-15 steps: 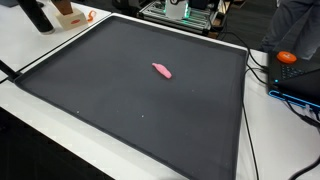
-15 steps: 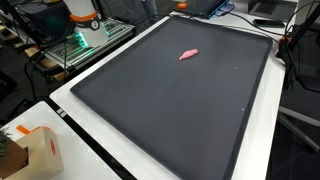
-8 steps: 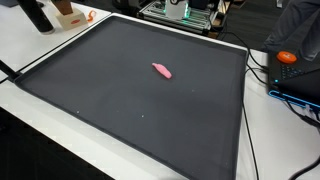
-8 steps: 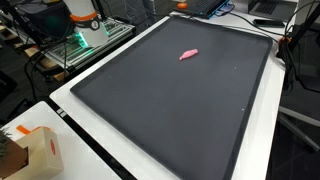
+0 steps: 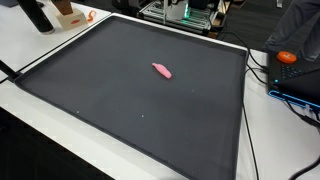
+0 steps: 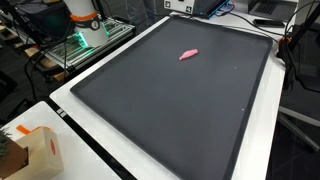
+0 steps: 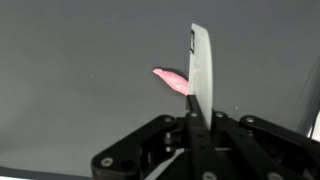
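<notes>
Closed gripper (image 7: pixel 195 115) high above a pink piece (image 7: pixel 170 77) on the dark mat (image 7: pixel 70 60)

The black gripper's fingers were closed on a pale, flat, blade-like thing, showing as one thin upright strip in the wrist view. Well below that strip, and partly hidden by it, lay the pink piece, which was small, smooth, elongated and tapered at one end. It did not touch the strip. The mat was a matte, dark grey rectangle with a thin raised border. In both exterior views the pink piece (image 5: pixel 161 70) (image 6: pixel 188 55) lay well inside the mat's (image 5: pixel 120 115) (image 6: pixel 170 115) borders, off its middle. A white table (image 5: pixel 45 48) lay under the mat.
</notes>
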`<state>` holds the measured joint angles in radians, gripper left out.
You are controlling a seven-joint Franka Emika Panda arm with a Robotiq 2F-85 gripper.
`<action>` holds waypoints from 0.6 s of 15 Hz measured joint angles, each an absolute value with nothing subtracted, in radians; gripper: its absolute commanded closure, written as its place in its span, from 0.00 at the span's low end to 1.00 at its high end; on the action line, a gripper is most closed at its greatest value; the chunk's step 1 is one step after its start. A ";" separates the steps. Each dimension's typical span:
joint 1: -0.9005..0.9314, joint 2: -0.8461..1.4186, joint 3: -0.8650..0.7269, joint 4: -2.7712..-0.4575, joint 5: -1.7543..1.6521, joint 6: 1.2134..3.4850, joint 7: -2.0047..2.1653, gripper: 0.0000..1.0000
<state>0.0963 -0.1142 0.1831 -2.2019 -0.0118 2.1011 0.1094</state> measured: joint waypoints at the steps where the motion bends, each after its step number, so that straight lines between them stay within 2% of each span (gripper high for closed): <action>1: 0.101 -0.059 0.188 -2.156 -0.032 2.100 0.127 0.99; 9: 0.197 0.316 0.190 -1.767 -0.191 1.936 0.154 0.99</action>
